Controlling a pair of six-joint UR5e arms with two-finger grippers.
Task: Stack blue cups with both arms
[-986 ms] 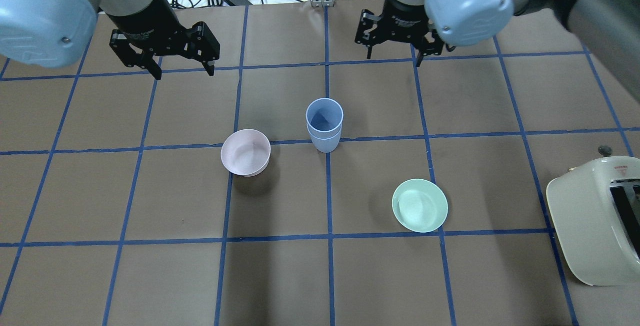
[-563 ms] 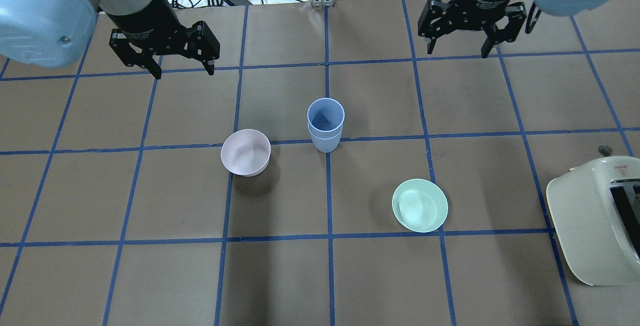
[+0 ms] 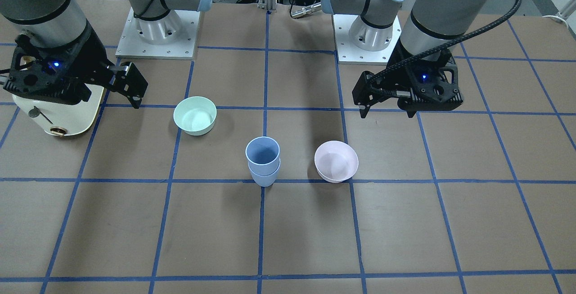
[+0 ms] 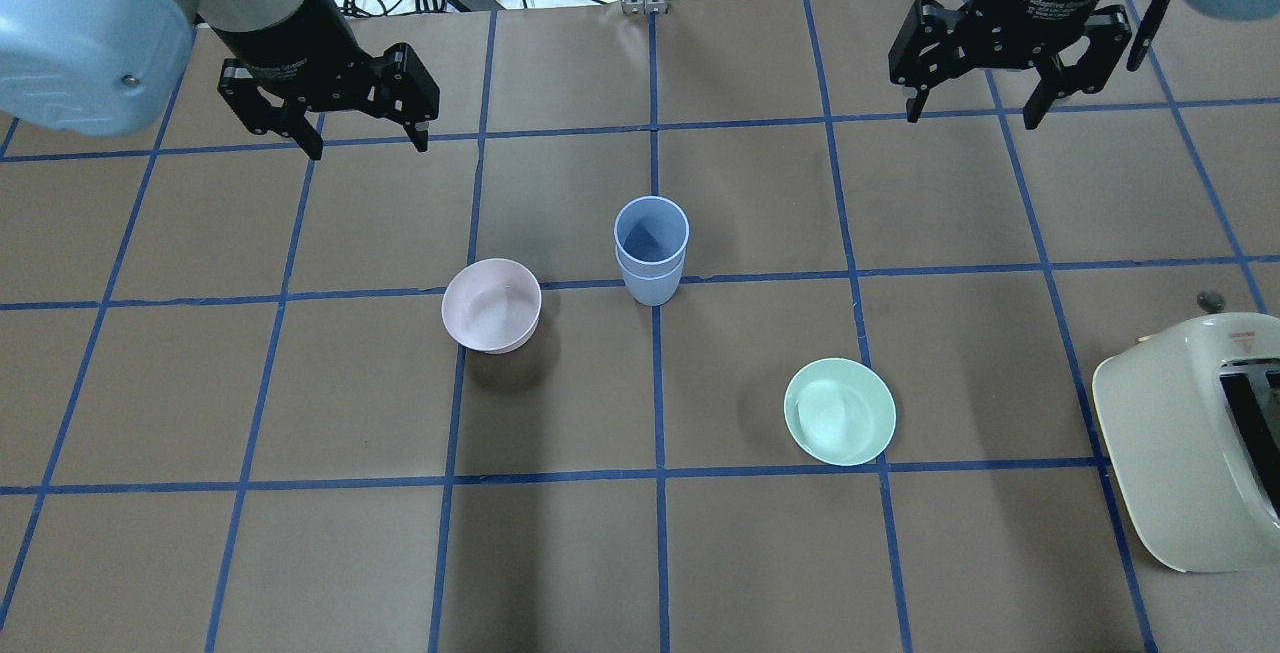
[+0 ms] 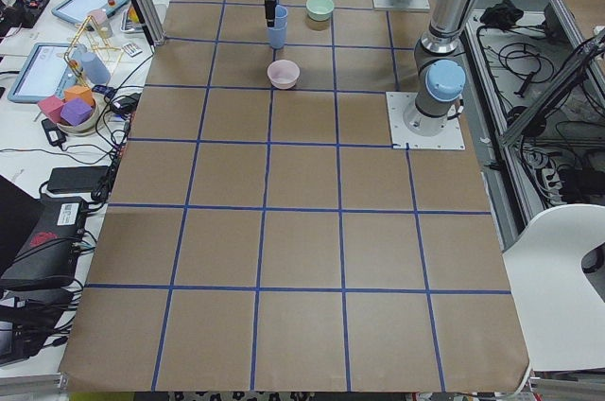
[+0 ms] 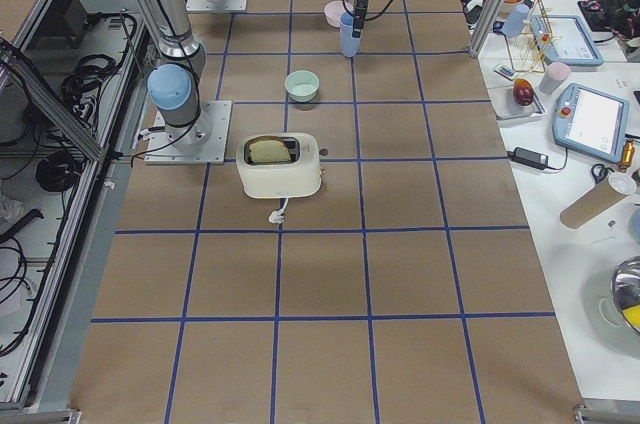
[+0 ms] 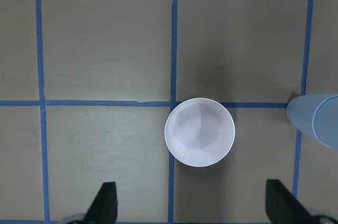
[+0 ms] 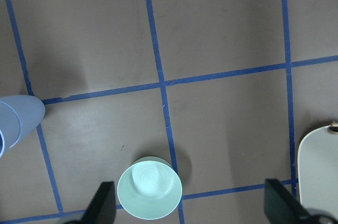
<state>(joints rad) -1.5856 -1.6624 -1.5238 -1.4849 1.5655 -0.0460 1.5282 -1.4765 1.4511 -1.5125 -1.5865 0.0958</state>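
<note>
I see the two blue cups (image 4: 651, 251) stacked, one sitting inside the other. They stand upright, open end up, near the middle of the overhead frame on the worktop (image 4: 300, 553). Both are pale blue.

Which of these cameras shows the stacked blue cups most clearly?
The exterior front-facing view: the blue cups show whole, both rims distinct, one nested in the other. Overhead is nearly as good. Both wrist cameras cut them off at the edge; the side views show them tiny.

We hold our left gripper (image 4: 369, 146) raised, pointing down, jaws spread wide and empty. Our right gripper (image 4: 971, 119) seems to match it, well apart.
</note>
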